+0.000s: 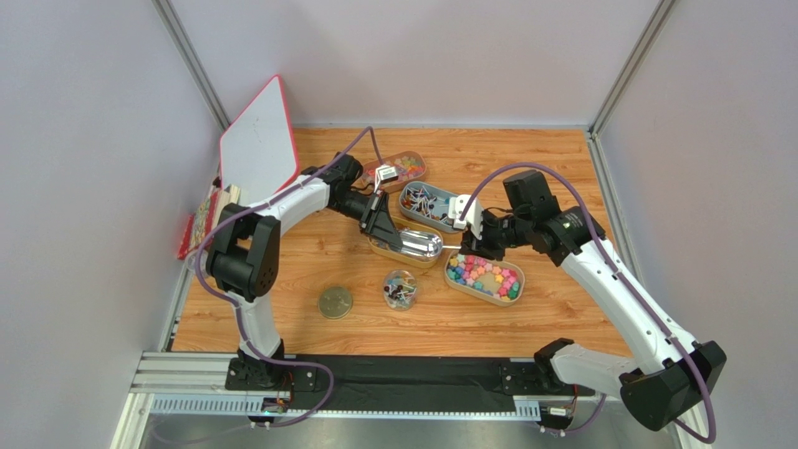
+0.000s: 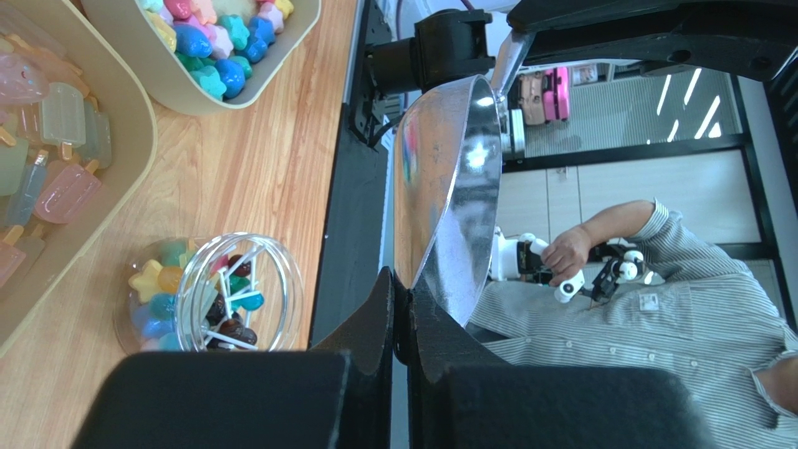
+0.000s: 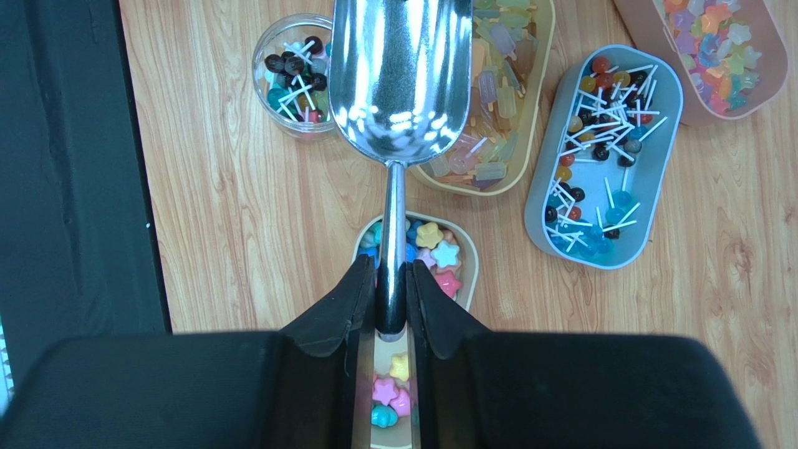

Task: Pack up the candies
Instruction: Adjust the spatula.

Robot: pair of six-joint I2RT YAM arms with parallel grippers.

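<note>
- Left gripper [image 2: 401,285]: fingers together, pinched on the front lip of the metal scoop [image 3: 401,75], bowl held clear of the bench [image 1: 562,159]
- Right gripper [image 3: 391,281]: fingers pressed against both sides of the scoop handle, well back from the bowl; reads as a grip, so both arms on the one tool, probably a handover
- Scoop bowl bare and shiny in right wrist view, no load
- Candies [image 1: 484,277]: bulk lying in four oval trays mid-bench
- Bright star shapes in near-right tan tray [image 2: 187,105], directly beneath right gripper
- Pale ice-lolly shapes in middle tan tray [image 2: 142,131], under the scoop bowl
- Stick lollipops in grey tray [image 3: 599,265]; pastel stars in far brownish tray [image 3: 698,120]
- Clear jar [image 2: 215,290] near front of bench: dark and coloured stick lollipops plus a few bright stars inside, not heaped to the rim
- Lid [image 1: 335,302] flat on bench just left of jar, off
- Judged partway: some sweets packed, trays far from emptied
- Left to do, by the look of it: settle scoop in one gripper, dig into a tray, tip into jar, repeat; lid likely last
</note>
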